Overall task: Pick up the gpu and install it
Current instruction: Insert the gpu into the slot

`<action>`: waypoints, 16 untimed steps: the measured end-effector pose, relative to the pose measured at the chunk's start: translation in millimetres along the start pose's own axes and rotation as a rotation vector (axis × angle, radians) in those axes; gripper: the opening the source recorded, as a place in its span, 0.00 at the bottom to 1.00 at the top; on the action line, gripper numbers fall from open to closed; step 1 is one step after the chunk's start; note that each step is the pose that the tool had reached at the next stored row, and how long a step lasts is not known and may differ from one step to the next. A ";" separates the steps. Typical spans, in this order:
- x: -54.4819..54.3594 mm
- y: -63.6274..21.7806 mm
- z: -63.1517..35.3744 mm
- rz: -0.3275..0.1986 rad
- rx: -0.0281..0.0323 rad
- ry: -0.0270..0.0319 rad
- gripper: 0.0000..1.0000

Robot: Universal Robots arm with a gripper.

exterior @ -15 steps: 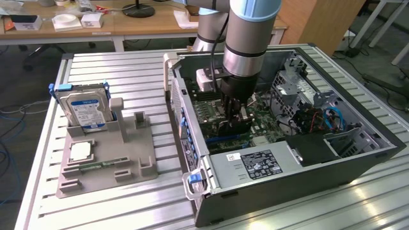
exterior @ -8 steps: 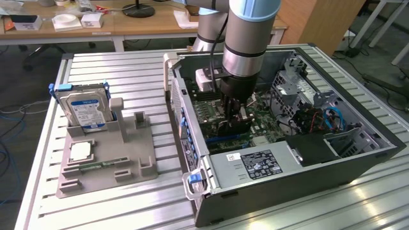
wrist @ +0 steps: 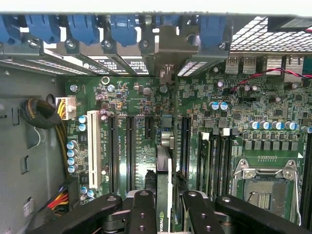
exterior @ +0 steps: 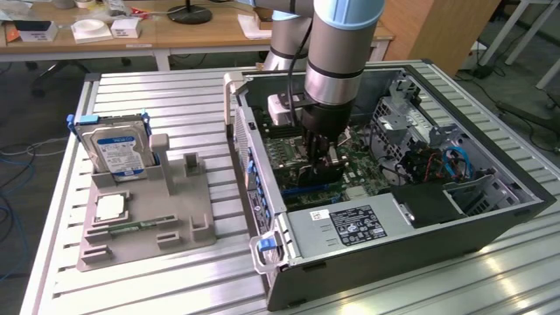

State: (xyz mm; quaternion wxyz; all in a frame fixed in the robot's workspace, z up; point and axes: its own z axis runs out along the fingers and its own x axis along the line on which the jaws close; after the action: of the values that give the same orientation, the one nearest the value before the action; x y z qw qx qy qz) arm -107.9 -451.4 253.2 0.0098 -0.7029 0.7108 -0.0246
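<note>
On a slatted metal table (exterior: 157,275) in a workshop, the robot's hand (exterior: 317,172) reaches into an open computer case (exterior: 490,223), its fingers (wrist: 141,209) clamped on the gpu (wrist: 165,195), held edge-on over the green motherboard (wrist: 146,131) slots.

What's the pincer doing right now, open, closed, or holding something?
Pincer: closed on the gpu, held edge-on, low inside the open computer case over the motherboard's expansion slots.
</note>
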 end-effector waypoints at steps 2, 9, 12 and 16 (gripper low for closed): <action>0.0 0.0 0.3 0.000 0.0000 0.0000 0.26; -0.1 0.1 2.9 0.000 0.0001 -0.0001 0.26; -0.1 0.2 3.7 0.000 0.0000 0.0001 0.26; -0.1 0.2 3.8 0.000 0.0001 -0.0001 0.26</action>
State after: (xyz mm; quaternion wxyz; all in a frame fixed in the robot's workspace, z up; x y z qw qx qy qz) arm -107.9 -451.4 249.5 0.0099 -0.7029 0.7108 -0.0246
